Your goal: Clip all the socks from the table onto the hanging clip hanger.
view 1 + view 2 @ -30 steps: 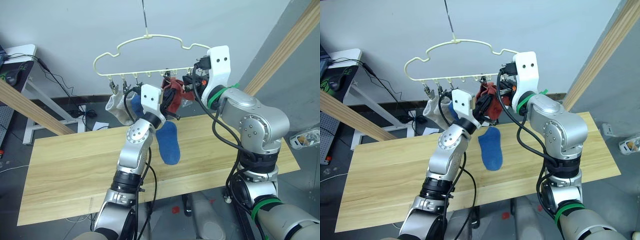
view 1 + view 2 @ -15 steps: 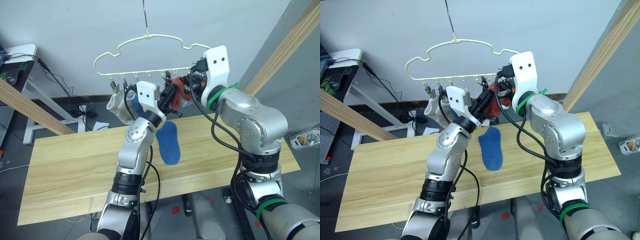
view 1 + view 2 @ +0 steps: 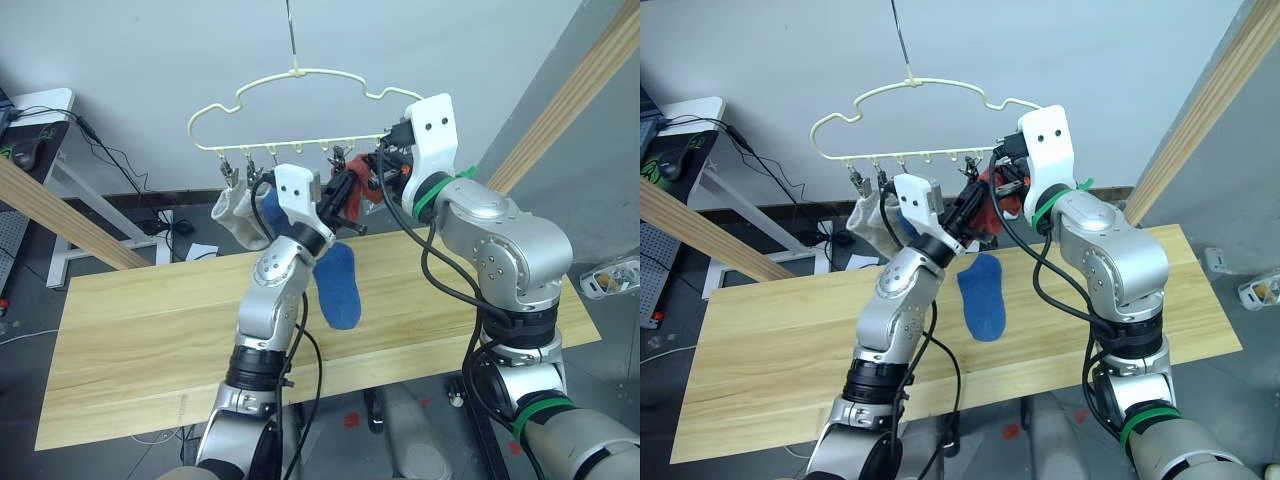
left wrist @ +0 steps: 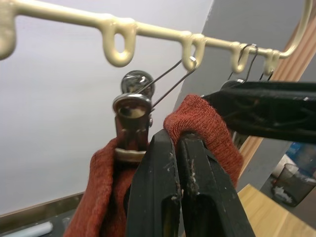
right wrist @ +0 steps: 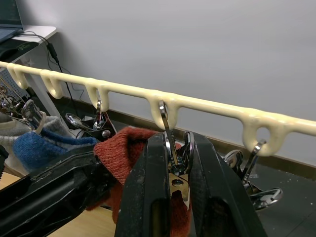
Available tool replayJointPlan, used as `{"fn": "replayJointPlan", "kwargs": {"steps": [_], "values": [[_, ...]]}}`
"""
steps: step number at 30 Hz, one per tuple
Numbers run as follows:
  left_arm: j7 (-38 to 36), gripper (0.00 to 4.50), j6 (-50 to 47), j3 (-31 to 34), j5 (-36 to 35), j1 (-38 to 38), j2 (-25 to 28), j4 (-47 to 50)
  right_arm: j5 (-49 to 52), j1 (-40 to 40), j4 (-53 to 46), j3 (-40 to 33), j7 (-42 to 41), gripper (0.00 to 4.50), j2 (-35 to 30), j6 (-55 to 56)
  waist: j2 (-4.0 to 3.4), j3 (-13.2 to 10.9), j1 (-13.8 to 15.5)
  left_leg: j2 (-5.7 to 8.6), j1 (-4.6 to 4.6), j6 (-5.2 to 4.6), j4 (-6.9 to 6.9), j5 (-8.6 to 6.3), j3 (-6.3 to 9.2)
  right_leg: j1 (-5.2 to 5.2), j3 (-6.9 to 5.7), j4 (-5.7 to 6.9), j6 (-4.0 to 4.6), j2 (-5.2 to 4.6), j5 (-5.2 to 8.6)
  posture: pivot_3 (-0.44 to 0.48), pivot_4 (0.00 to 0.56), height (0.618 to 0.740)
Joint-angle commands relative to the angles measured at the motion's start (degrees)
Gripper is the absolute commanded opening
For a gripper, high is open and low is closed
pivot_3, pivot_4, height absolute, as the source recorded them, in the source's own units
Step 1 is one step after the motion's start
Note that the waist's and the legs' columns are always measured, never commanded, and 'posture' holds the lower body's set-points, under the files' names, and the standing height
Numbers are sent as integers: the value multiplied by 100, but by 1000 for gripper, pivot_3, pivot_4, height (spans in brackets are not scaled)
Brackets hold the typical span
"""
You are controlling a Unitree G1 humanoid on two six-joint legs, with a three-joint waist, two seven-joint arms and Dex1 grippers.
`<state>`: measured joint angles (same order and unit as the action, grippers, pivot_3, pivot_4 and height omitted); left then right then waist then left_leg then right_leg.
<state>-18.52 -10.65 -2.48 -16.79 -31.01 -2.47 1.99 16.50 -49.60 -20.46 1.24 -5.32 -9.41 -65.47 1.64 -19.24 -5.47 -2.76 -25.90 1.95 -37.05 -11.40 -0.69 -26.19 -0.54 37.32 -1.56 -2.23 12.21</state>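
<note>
Head cams look down; wrist cams close, share clip hanger (image 5: 207, 106).

Rust-red sock (image 4: 202, 123) largely masked in the head views by the left gripper (image 3: 345, 195) and right gripper (image 3: 1002, 182) at upper centre. In the left wrist view, lower sock edge cut off at the frame bottom. Grey sock (image 3: 232, 215) and hanging blue sock (image 3: 268, 208) partly covered by the left arm. Clip (image 5: 175, 163) mouth concealed between the right fingers (image 5: 148, 197).
</note>
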Motion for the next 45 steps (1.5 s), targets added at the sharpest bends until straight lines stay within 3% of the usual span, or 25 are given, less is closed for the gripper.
{"fn": "replayJointPlan", "kwargs": {"steps": [1,17,28,45], "values": [[-88,0,74,-141,-78,74,-65,344,-41,19,-144,-97,44,172,40,107,0,0,0,0,0,0,0,0,0,0,0,0,0,0,0,-211,308,740],[-51,0,159,-161,-56,79,-103,269,15,21,-114,-142,63,172,122,38,0,0,-1,0,1,0,-8,0,2,0,0,14,0,0,0,-209,310,740],[-79,0,226,-33,-21,43,69,184,27,-5,-165,-208,16,4028,105,66,0,0,-2,1,4,-1,-28,1,4,0,1,39,-5,0,4,-208,305,740],[-194,0,192,-67,79,523,379,147,486,-34,-708,-726,-285,4028,33,183,0,0,-2,0,1,-1,-78,1,8,3,4,68,-29,0,16,-205,305,740]]}}
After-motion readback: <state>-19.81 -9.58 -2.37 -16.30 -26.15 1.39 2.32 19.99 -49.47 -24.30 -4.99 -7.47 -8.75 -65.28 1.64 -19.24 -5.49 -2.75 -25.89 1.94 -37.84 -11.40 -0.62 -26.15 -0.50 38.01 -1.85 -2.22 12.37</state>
